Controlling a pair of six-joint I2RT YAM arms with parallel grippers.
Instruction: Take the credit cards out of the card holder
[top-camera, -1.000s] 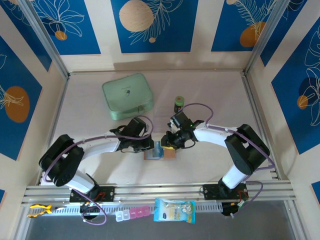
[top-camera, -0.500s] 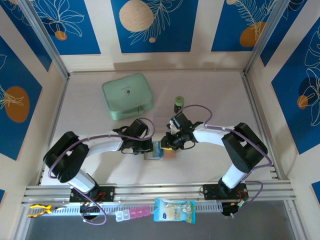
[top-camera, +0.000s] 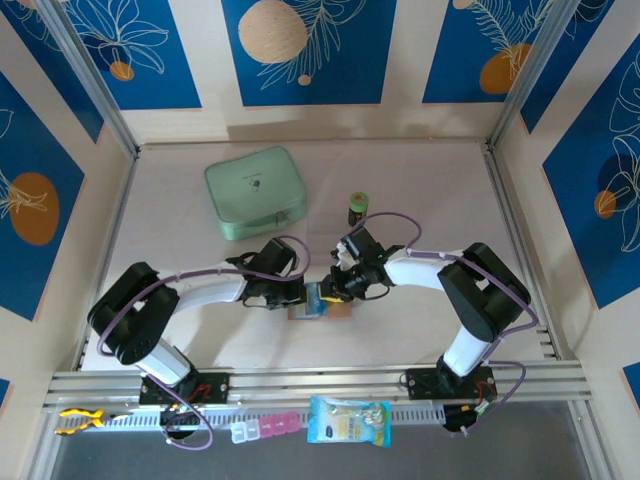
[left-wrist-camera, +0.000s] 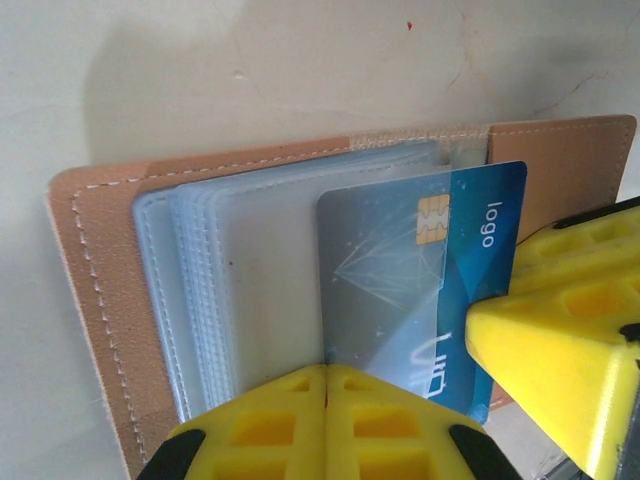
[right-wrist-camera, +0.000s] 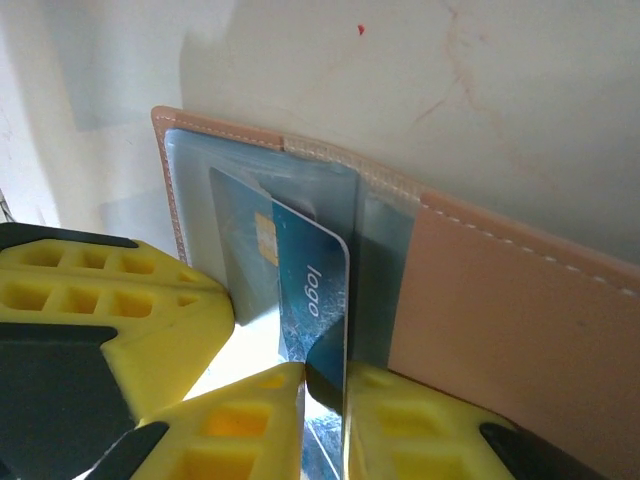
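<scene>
**Thin pinch could slip**

The blue card (left-wrist-camera: 420, 290) is sticking halfway out of the wallet (left-wrist-camera: 90, 280), which is lying open on the table (left-wrist-camera: 300, 60). The right gripper (right-wrist-camera: 322, 388) is pinching only the card's edge. The left gripper (left-wrist-camera: 326, 385), jaws pressed together, seems to be pinning the pockets (left-wrist-camera: 240, 290); if that hold is weakening, the wallet drags along.

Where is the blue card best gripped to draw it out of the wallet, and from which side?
Grip the bare end of the blue card, the part printed "logo", which sticks out of the clear pocket. Come from the pocket's open side, across the fold of the wallet, one finger on each flat face. The chip end lies under plastic, so it offers no hold.
</scene>
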